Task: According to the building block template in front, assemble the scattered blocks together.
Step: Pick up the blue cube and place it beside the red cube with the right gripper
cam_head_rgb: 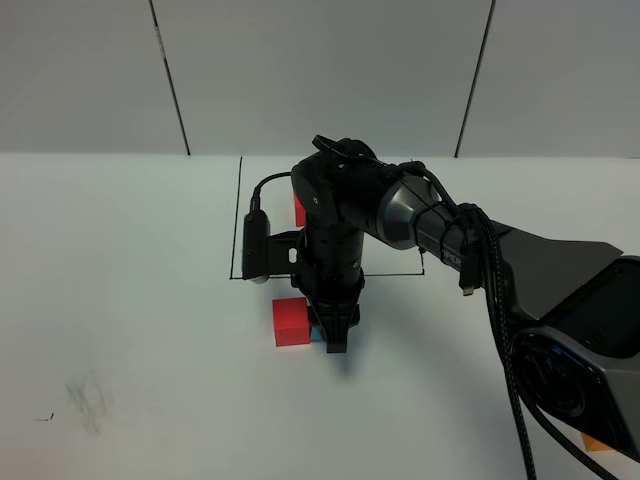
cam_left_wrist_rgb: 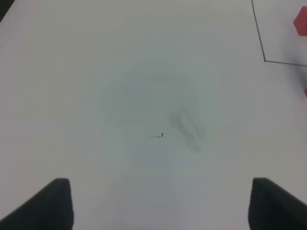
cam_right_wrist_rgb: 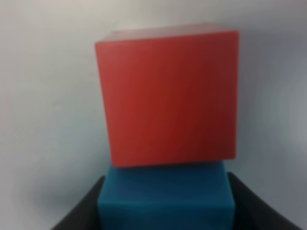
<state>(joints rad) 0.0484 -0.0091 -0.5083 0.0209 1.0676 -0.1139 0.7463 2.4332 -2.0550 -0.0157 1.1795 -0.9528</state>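
Apparently smooth-faced, the gripped blue cube (cam_right_wrist_rgb: 165, 196) abuts the red cube (cam_right_wrist_rgb: 168, 93).

Right arm (cam_head_rgb: 420, 215) reaches across the middle of the white table (cam_head_rgb: 120, 300); the right gripper (cam_head_rgb: 336, 338) points down just beside the red cube (cam_head_rgb: 291, 322), with a sliver of the cyan-blue cube (cam_head_rgb: 315, 333) visible at its fingers. Behind the arm, a thin black outline (cam_head_rgb: 240, 215) frames a red template block (cam_head_rgb: 299, 210), mostly hidden; an orange block (cam_head_rgb: 597, 443) shows partly at the arm's base.
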